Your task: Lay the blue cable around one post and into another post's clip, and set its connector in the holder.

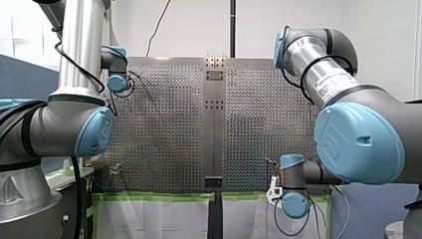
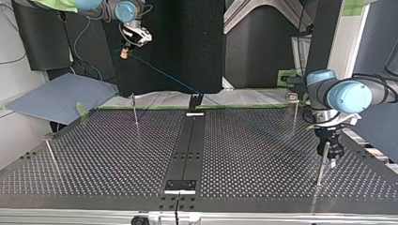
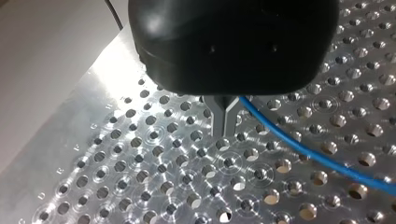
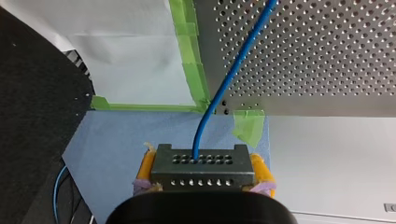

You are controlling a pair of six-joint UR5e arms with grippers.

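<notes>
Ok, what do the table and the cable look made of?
The table: bare metal, probably aluminium; bright glare and ring marks around its holes. The cable: smooth blue jacket, likely plastic or rubber; it curves softly without kinks.

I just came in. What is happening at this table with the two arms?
My right gripper, with yellow pads, holds the blue cable's connector in the air past the table's edge, above a blue sheet. The blue cable runs from it out over the perforated table. My left gripper is low over the table beside a thin post. Its metal fingers are together where the cable reaches them, so it seems to pinch the cable. The connector is not yet set down.
</notes>
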